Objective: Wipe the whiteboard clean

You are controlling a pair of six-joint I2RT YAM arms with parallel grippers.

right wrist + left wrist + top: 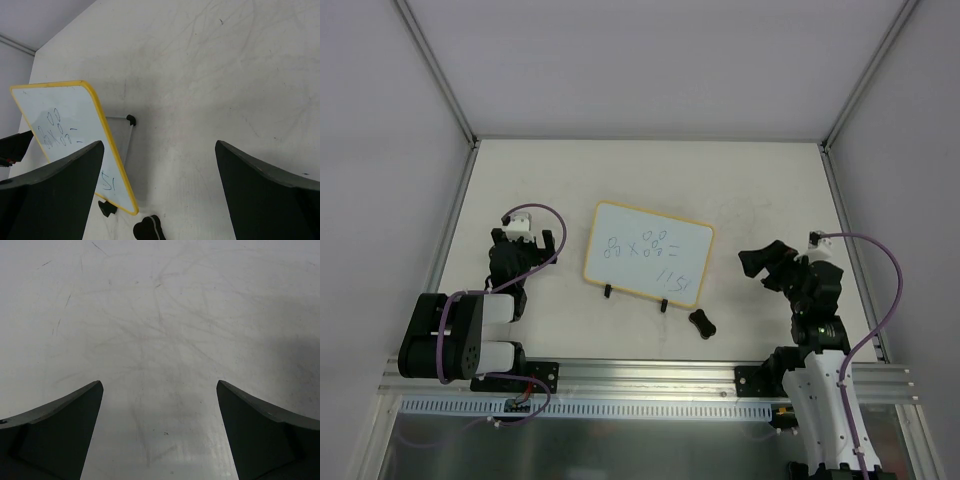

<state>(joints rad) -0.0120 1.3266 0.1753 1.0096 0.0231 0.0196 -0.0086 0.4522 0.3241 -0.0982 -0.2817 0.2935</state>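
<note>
The whiteboard, yellow-framed with dark handwritten marks, stands tilted on two black clip feet at mid-table. It also shows in the right wrist view. The small black bone-shaped eraser lies on the table just right of the board's near right corner, and shows at the bottom of the right wrist view. My right gripper is open and empty, right of the board and above the table. My left gripper is open and empty, left of the board; its wrist view shows only bare table between the fingers.
The white table is enclosed by walls with metal corner posts at left and right. An aluminium rail runs along the near edge where both arm bases are bolted. Cables loop off each wrist.
</note>
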